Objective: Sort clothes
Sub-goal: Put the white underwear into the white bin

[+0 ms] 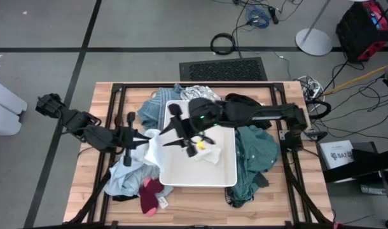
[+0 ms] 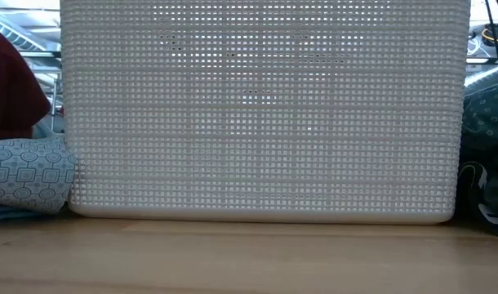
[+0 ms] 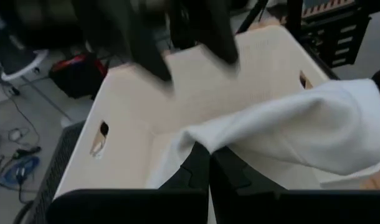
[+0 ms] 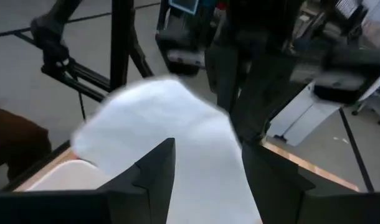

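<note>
Over the left rim of the white bin point(image 1: 200, 177), mid-table: the left gripper point(image 1: 157, 131) is clamped tight on a white cloth point(image 1: 157, 145). The left wrist view shows the cloth point(image 3: 302, 134) pinched between the closed fingers and draped across the bin's edge, partly inside and partly hanging outside. The right gripper point(image 1: 193, 145) reaches over the bin interior, fingers parted, with the same white cloth point(image 4: 171, 130) lying just ahead of and between them in its own wrist view. Whether those fingers touch the cloth, I cannot tell; no grip is evident.

Progress, judged from the overhead: early. The bin holds only a small pale piece with a yellowish patch point(image 1: 210, 151) under the right gripper; its floor is otherwise bare.

Left to sort, ringing the bin:
- teal green garment point(image 1: 254, 159), right of the bin
- black garment point(image 1: 245, 102), far right edge, under the right arm
- striped and patterned pieces point(image 1: 194, 93), far side
- light blue garment point(image 1: 127, 175), near left
- magenta-pink pieces point(image 1: 149, 194), near left, touching the light blue one

The low view shows the bin's mesh wall point(image 2: 265, 114), with a patterned cloth point(image 2: 28, 173) and a dark maroon piece beside it on the left, and dark green and black clothes on the right.

The white cloth looks to be the item in hand, halfway over the rim.
</note>
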{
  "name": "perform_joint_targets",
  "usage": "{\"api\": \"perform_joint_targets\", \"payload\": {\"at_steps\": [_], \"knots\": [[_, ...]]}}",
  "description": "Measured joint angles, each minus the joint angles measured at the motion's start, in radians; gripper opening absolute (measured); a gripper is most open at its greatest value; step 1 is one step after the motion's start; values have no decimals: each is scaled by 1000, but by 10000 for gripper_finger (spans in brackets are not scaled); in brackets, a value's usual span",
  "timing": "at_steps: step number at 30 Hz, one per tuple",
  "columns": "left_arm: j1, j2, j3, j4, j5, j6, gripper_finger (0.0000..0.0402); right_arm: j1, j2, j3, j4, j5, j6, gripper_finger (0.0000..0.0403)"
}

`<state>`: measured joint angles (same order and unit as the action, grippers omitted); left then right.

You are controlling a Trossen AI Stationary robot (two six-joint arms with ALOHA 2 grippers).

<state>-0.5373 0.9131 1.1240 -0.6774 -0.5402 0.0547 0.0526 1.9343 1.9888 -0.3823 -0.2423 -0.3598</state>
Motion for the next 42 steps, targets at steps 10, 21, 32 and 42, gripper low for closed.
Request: {"api": "perform_joint_targets", "payload": {"at_steps": [10,21,32,42], "knots": [[0,0,0,37,16,40,0,-7,102,0,140,4,13,175],[0,0,-1,-6,-31,-40,33,-9,119,0,137,27,14,16],[0,0,-1,-197,-196,-304,146,-39,85,124,-122,133,13,5],[0,-1,-1,-312,-197,-418,162,-79,28,352,-249,173,-19,3]]}}
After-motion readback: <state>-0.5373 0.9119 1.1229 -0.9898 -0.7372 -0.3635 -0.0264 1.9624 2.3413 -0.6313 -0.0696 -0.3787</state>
